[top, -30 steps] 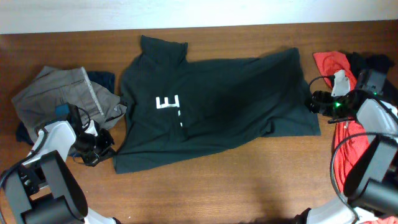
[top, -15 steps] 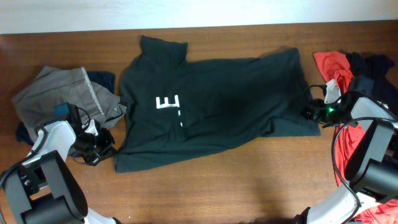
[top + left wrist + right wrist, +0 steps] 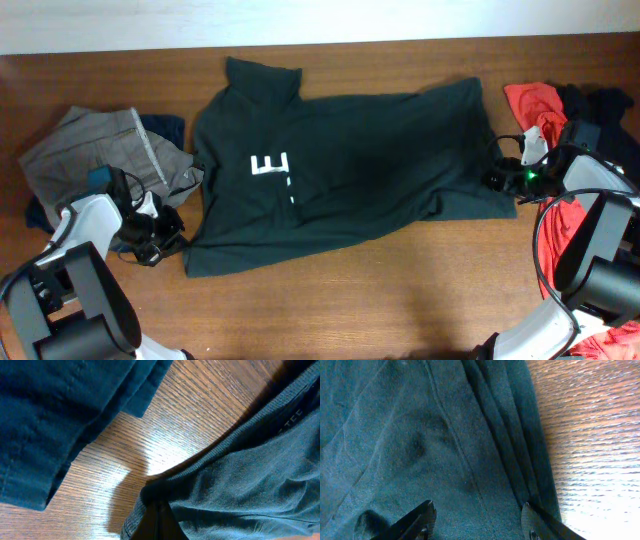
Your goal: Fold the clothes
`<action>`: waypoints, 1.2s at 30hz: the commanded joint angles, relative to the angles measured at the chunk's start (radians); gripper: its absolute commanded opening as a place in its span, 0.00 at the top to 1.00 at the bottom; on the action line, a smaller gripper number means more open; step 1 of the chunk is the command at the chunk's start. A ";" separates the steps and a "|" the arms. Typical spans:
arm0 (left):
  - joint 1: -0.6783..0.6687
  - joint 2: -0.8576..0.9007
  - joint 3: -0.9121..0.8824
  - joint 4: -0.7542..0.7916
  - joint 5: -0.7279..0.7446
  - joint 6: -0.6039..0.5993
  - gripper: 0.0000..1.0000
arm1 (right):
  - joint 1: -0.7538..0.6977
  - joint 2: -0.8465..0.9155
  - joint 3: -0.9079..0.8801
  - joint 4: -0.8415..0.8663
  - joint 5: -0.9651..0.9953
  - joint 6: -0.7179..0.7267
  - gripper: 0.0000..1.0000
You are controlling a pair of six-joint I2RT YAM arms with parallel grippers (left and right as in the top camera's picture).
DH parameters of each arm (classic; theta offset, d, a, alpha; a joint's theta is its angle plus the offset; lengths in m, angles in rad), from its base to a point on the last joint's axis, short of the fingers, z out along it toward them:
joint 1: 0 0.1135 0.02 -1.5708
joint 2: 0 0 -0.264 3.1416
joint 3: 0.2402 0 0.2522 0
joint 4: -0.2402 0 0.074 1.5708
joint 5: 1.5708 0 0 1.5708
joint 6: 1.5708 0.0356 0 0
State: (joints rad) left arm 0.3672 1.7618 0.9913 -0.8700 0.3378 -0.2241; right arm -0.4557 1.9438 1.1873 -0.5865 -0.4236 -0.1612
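Observation:
The clothes' main piece, a dark green-black T-shirt (image 3: 360,170) with white lettering (image 3: 270,165), lies spread flat across the table's middle. My right gripper (image 3: 497,177) is open at the shirt's right edge. In the right wrist view its fingers (image 3: 422,519) rest on the T-shirt (image 3: 420,435), spanning the folded hem, and the right gripper (image 3: 477,520) holds nothing. My left gripper (image 3: 170,238) is shut beside the shirt's lower left corner. In the left wrist view the left gripper (image 3: 160,517) has its tips against a bunched grey ribbed edge (image 3: 235,480); a pinch cannot be made out.
Grey trousers (image 3: 95,150) lie crumpled at the left, over a dark blue cloth (image 3: 165,125). A red top (image 3: 530,100) and a black top (image 3: 600,105) are piled at the right edge. Bare wooden table (image 3: 400,290) runs along the front.
My right gripper has come down at the T-shirt's right edge and has held there for the last half second. The left arm has not moved.

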 commanded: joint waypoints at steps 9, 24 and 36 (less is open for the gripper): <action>0.008 0.016 0.019 0.006 0.019 0.017 1.00 | -0.036 0.011 -0.004 0.008 0.134 0.023 0.33; 0.008 0.016 0.019 0.006 0.026 0.017 1.00 | -0.046 -0.006 0.004 -0.062 0.087 0.005 0.93; 0.008 0.016 0.019 0.007 0.025 0.018 1.00 | -0.102 -0.053 0.156 -0.232 0.124 0.005 0.96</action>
State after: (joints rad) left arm 0.3672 1.7618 0.9913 -0.8700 0.3492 -0.2241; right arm -0.5301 1.9221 1.3037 -0.7910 -0.3508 -0.1570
